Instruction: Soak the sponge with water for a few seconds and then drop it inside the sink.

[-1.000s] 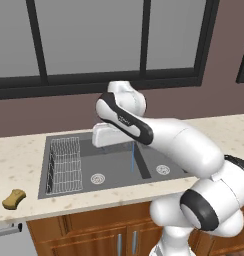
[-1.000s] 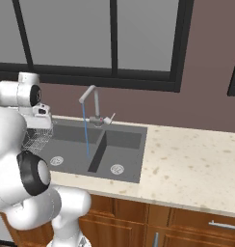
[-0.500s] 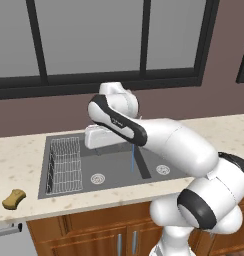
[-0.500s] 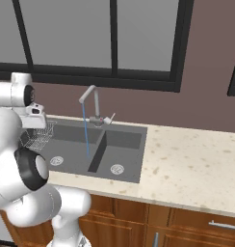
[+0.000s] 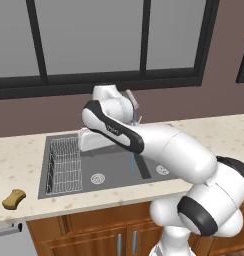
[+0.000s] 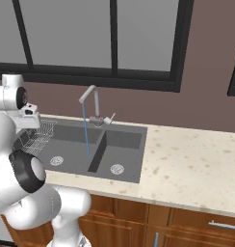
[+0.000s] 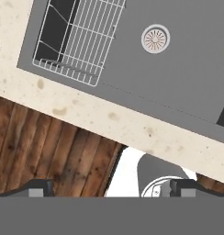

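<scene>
Sponge [image 5: 14, 199] sits flat on the surface [image 5: 24, 165] at lower left, long axis running lower left to upper right, well apart from the sink [image 5: 109, 167]. Water [image 5: 132, 150] falls straight down mid-frame. Hand [image 7: 109, 187] is open, holding nothing, over the sink's front edge.

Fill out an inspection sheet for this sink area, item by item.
Surface: speckled beige counter, wood cabinets below.
Job's things: sponge lies on the counter left of the sink; water runs from the faucet.
Clutter: wire rack in the left basin.
Grippers: gripper open, holding nothing, above the sink's front edge.
Cables: nothing seen.
Surroundings: dark-framed window, brown wall.
</scene>
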